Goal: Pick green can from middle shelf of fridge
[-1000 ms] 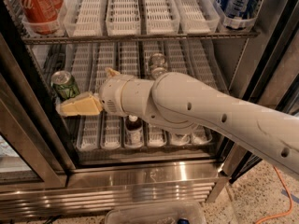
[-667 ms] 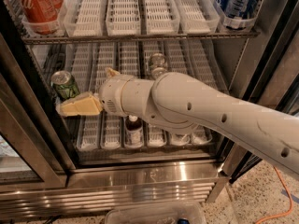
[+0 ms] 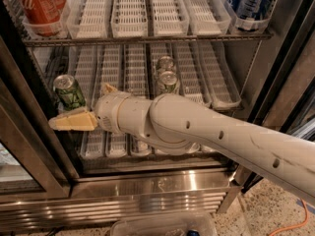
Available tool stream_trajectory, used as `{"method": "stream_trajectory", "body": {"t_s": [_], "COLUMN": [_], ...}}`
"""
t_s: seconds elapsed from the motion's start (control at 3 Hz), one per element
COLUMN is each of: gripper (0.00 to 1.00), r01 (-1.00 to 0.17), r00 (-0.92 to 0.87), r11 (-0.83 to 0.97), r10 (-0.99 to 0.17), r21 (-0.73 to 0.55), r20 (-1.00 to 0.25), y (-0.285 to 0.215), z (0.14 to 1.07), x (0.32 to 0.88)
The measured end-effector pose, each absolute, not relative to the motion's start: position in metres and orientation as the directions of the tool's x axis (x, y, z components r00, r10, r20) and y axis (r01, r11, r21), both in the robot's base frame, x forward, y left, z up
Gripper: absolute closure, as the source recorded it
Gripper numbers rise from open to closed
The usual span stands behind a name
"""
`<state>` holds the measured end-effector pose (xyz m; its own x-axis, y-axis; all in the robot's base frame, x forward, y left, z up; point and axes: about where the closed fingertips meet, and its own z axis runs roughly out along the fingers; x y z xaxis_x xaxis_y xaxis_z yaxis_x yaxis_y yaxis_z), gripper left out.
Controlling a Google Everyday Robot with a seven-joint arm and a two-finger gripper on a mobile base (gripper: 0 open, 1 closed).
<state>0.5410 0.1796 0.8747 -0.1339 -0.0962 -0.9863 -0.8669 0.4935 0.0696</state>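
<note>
me: since a moment ago my arm has dipped a bit lower and slid a bit left. nothing else moved.

friend: where is the green can (image 3: 69, 91)?

me: standing up at the left front of the middle shelf (image 3: 197, 68) in the fridge (image 3: 162, 195), in a see-through ribbed tray. my pincer (image 3: 78, 107) is right at it, spread wide. one pale finger (image 3: 74, 122) is low in front of the can, the other is off to its right. i can't tell if they touch it.

friend: what step are you on?

me: reaching in. i don't think i'm holding it yet. next i need the can between my fingers, then a squeeze, then a pull out.

friend: is it hard to hold?

me: it's round, smooth, shiny metal, so it could slip or tip. the tray is bumpy plastic on a wire rack. two paler cans (image 3: 167, 77) sit well off to the right.
</note>
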Motion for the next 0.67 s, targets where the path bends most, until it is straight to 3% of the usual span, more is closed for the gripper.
{"method": "stream_trajectory", "body": {"t_s": [0.67], "gripper": [0.00], "r01": [-0.867], "r00": [-0.160], "r11": [0.481], "r10": [-0.029], "r21": [0.126], "r20": [-0.987], "y": [0.216], "z": [0.849], "x": [0.547]}}
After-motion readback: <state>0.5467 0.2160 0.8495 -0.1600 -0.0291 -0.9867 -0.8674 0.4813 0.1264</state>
